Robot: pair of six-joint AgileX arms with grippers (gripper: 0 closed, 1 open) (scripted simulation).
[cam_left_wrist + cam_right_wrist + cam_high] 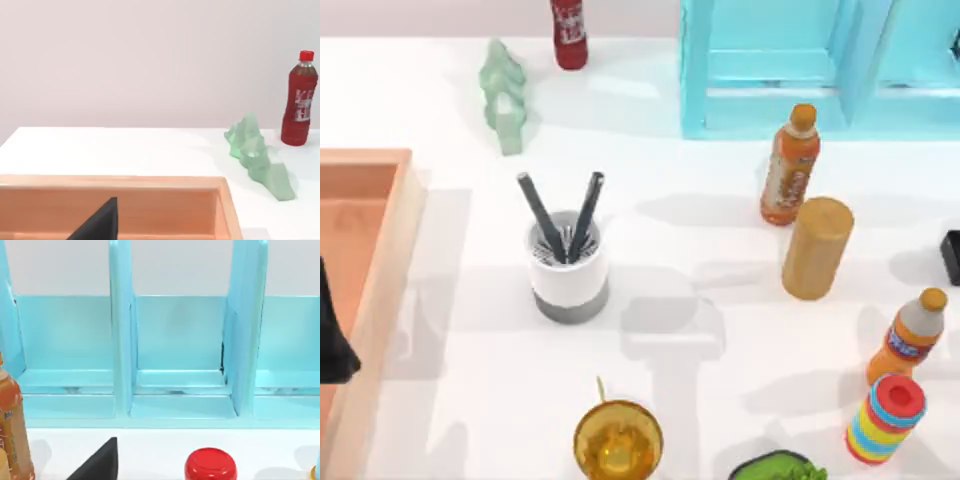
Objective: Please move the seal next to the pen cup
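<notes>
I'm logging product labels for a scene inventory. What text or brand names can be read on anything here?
None is legible.
Dark red bottle: white label marks, too blurred to read.
Orange bottle beside the shelf: label print too small.
Orange bottle at the right edge: blue label, unreadable.
Pen cup: no text.

The white, grey-banded pen cup (568, 275) is stood upright, and the seal's (210, 465) glossy red knob is seen, before the blue shelf (770, 60).
</notes>
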